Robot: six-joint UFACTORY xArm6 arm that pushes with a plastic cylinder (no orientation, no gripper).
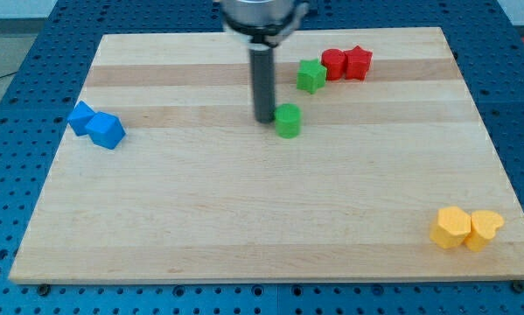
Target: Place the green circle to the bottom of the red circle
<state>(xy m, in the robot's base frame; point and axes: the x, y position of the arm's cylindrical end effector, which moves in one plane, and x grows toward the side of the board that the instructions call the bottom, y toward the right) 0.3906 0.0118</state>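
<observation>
The green circle [288, 120] sits a little above the board's middle. My tip [265, 119] stands right beside it on its left, touching or nearly touching it. The red circle [334, 63] lies near the view's top, up and to the right of the green circle. A red star-like block [358, 62] touches it on the right. A second green block [311, 76], of uneven shape, touches the red circle at its lower left and lies between the green circle and the red one.
Two blue blocks [96, 125] lie together at the view's left edge. Two yellow blocks [466, 228] lie together at the bottom right, the right one heart-shaped. The wooden board [244, 210] rests on a blue perforated table.
</observation>
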